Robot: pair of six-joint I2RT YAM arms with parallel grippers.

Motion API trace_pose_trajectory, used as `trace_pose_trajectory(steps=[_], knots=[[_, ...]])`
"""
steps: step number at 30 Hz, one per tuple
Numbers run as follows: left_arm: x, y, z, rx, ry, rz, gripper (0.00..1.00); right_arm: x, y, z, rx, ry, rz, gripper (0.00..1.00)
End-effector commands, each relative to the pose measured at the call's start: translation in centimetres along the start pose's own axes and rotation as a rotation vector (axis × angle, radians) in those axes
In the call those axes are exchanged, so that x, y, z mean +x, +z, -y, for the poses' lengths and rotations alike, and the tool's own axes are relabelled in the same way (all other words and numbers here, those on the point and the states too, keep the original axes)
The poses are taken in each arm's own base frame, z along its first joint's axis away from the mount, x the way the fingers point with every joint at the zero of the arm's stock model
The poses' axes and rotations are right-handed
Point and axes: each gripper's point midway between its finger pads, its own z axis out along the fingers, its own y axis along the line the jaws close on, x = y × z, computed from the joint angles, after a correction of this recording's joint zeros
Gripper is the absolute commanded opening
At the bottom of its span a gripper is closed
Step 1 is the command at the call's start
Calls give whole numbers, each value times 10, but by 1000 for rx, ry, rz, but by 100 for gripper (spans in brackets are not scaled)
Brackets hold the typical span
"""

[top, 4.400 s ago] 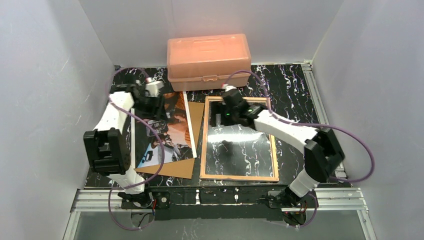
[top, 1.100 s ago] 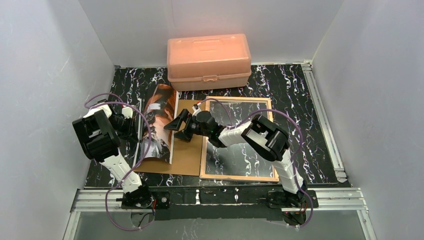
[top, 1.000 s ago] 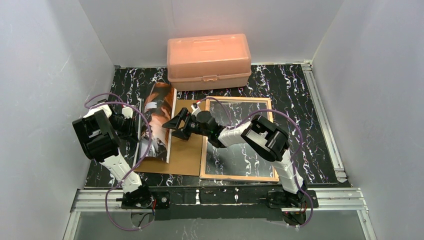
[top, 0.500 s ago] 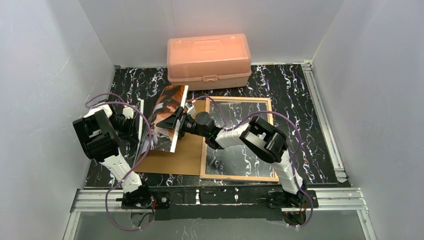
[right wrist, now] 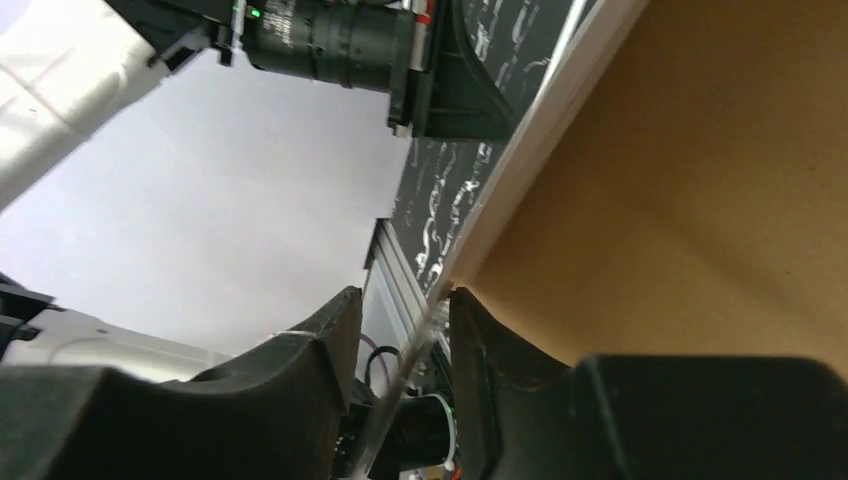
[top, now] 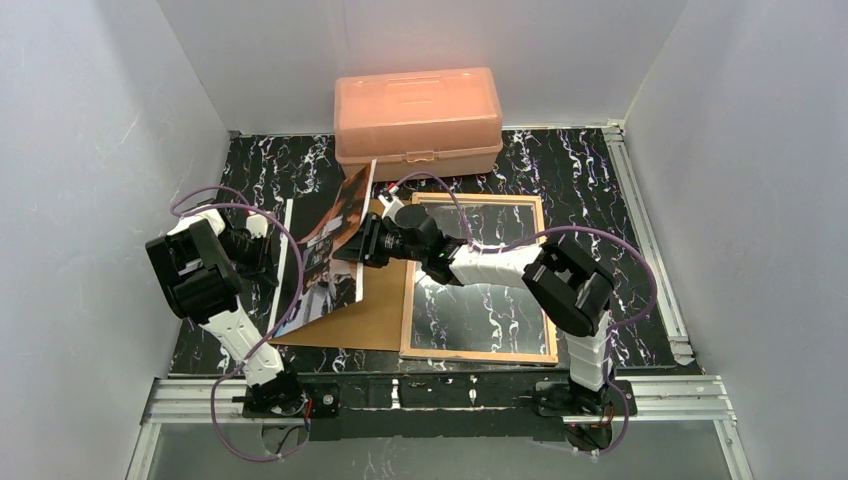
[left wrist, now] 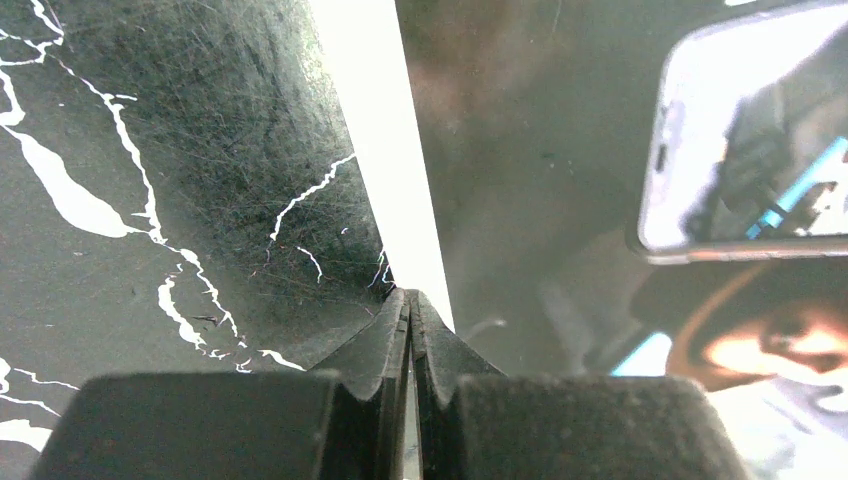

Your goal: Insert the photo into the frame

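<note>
- Photo [top: 332, 238] is off the bench [top: 590, 180] on its right side. It slopes up from a low left edge to a raised right edge, printed side up. It hangs over the left half of the bench, above the brown board [top: 375, 312], and is not in the frame.
- Left tool [left wrist: 410, 305] is at the photo's left edge. Its two jaws are pressed together on the white border [left wrist: 390, 150], with no sheet gripped between them, low over the black marbled surface.
- The brown board lies flat under the lifted photo. Its near and right parts show, and its right edge is just beside the frame's left rail.
- Right tool [right wrist: 400, 305] reaches in from the right to the raised right edge of the photo. In the wrist view its jaws stand partly apart with the thin edge running between them. The sheet seems to lie against one finger [right wrist: 470, 320], with a gap on the other side. I cannot tell whether it is truly gripped.
- Frame [top: 406, 300] lies flat on the bench right of the board, tan rails up, with the marble pattern showing inside it.
- An orange plastic box [top: 418, 110] sits at the back, closed, behind the photo's far corner.
</note>
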Motion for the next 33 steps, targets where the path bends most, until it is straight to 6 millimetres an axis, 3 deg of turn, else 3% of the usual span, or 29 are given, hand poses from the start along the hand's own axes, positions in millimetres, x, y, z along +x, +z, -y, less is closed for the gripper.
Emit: trace_pose_trajectory(steps=[1,3,6,8,10,12,14,17,21,23,26,30,33], knots=[[9,-3,11,26,1,-29,0,11,-2,14,73,-36,-59,43],[9,-3,11,24,6,-28,0,11,-2,17,105,-55,-78,39],[8,-6,11,18,9,-26,0,12,-3,23,161,-83,-100,22],[7,-11,14,20,10,-21,0,9,-5,22,187,-118,-113,21],[2,-22,19,17,23,-1,0,7,-8,19,211,-146,-121,20],[-3,-39,28,17,51,26,1,4,-14,14,229,-173,-128,11],[-9,-64,41,6,93,77,8,1,-22,11,258,-195,-126,1],[-17,-112,78,-2,214,208,38,-4,-33,-1,265,-203,-114,1],[-10,-169,153,34,487,446,68,-21,-44,-47,194,-192,-46,1],[4,-186,189,30,642,539,80,-32,-52,-74,162,-186,2,1],[29,-197,227,-6,818,612,98,-52,-67,-117,100,-155,105,1],[60,-207,261,-15,959,698,99,-80,-89,-163,16,-52,279,1],[83,-209,277,-33,1079,733,99,-90,-103,-187,-34,7,341,1]])
